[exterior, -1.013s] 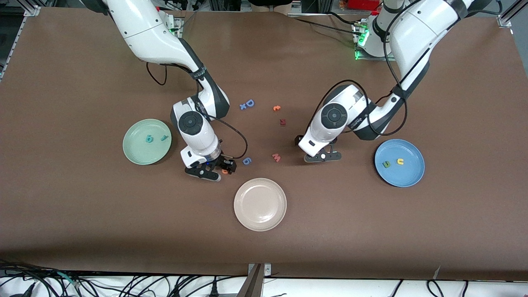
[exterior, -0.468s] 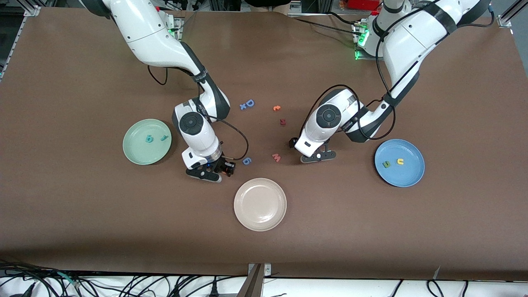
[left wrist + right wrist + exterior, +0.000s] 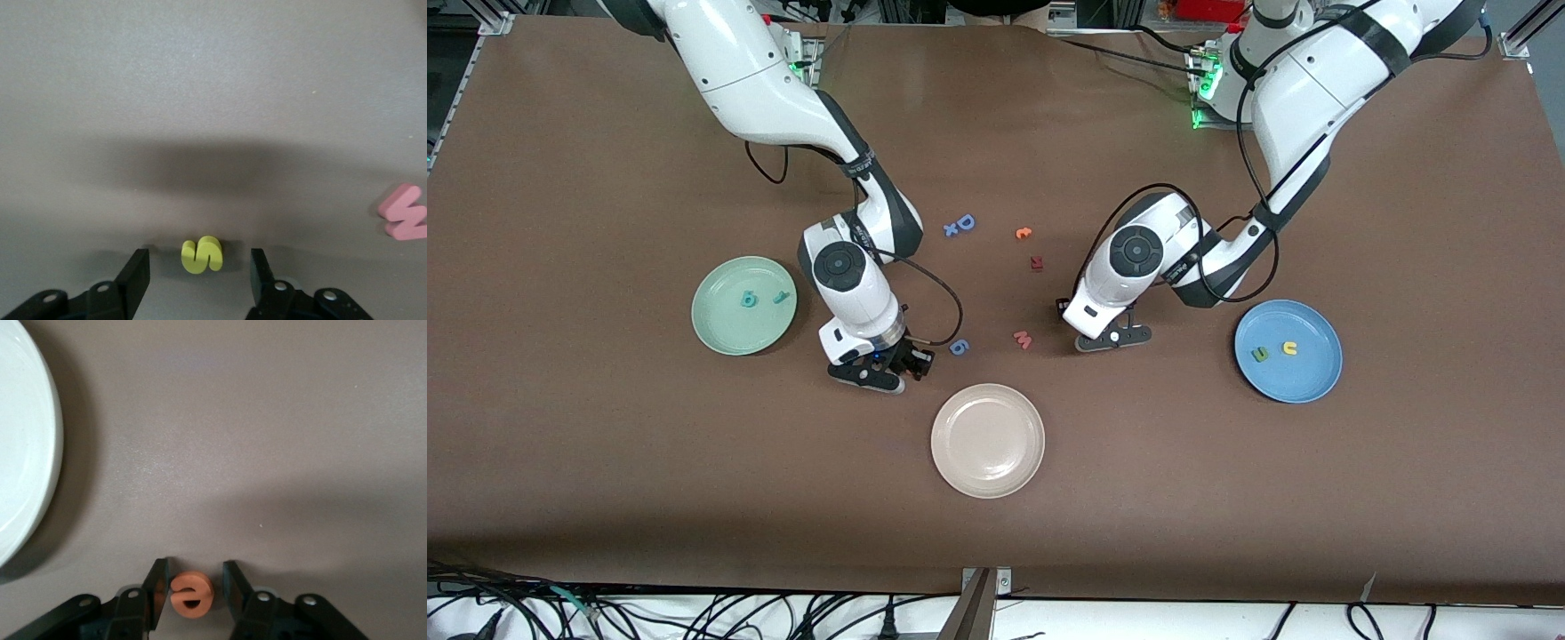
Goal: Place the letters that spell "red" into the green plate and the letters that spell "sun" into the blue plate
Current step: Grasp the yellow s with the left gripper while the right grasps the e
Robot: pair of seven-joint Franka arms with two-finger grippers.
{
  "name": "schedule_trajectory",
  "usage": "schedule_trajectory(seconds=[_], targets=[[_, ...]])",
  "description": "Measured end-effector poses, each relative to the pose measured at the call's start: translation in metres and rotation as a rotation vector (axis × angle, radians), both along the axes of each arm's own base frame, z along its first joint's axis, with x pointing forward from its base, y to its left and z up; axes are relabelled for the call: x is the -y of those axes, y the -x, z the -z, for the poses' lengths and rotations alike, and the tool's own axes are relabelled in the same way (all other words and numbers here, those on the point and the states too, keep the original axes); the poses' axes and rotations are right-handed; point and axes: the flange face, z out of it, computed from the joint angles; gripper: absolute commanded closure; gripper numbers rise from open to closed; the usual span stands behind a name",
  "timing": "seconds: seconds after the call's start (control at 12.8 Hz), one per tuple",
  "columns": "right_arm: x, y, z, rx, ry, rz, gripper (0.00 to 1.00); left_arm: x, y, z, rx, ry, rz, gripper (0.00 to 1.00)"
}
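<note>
The orange "e" (image 3: 191, 593) lies flat on the table between the fingers of my right gripper (image 3: 193, 579). One finger touches it and a narrow gap shows at the other. That gripper (image 3: 882, 363) is low between the green plate (image 3: 729, 331) and the cream plate. The green plate holds a teal "d" (image 3: 748, 300) and a teal "r" (image 3: 783, 297). My left gripper (image 3: 199, 260) straddles the yellow "s" (image 3: 202, 255), open, with room on both sides. It (image 3: 1107, 340) is low beside the pink letter. The blue plate (image 3: 1303, 378) holds an olive "n" (image 3: 1260, 354) and a yellow "u" (image 3: 1288, 348).
A cream-white plate (image 3: 987, 467) sits nearest the front camera, close to my right gripper. A blue "6" (image 3: 958, 347) and a pink "w" (image 3: 1023, 339) lie between the grippers. Farther back lie a blue "D" (image 3: 964, 222), a small orange letter (image 3: 1024, 234) and a dark red piece (image 3: 1037, 262).
My right gripper's fingers have narrowed around the orange "e". My left gripper has shifted a little toward the pink "w" and its fingers have drawn closer together.
</note>
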Motion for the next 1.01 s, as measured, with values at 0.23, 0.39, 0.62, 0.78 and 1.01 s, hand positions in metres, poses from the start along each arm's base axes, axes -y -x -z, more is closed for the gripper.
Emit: schedule_trajectory(seconds=[0.23,0.39,0.62,0.78,1.01], targets=[[-0.002,0.0003,0.0047,0.016,-0.013,0.011,0.58,-0.0023,0.0007,0.0047,-0.005,-0.005,0.001,0.59],[-0.0023,0.0004,0.0048,0.017,-0.014,0.013,0.7,-0.0016,0.0003,0.0027,0.002,-0.006,0.006,0.74],[-0.0053,0.001,0.0034,0.025,-0.022,0.012,0.91,-0.0005,0.0001,0.0002,0.007,-0.006,0.008,0.78],[-0.0082,0.001,0.0015,0.033,-0.028,0.011,0.9,-0.0006,0.0002,0.0006,0.007,-0.006,0.008,0.81],[-0.0082,0.001,0.0015,0.033,-0.028,0.011,0.9,-0.0054,-0.0062,-0.0025,0.007,-0.017,0.0,0.81]])
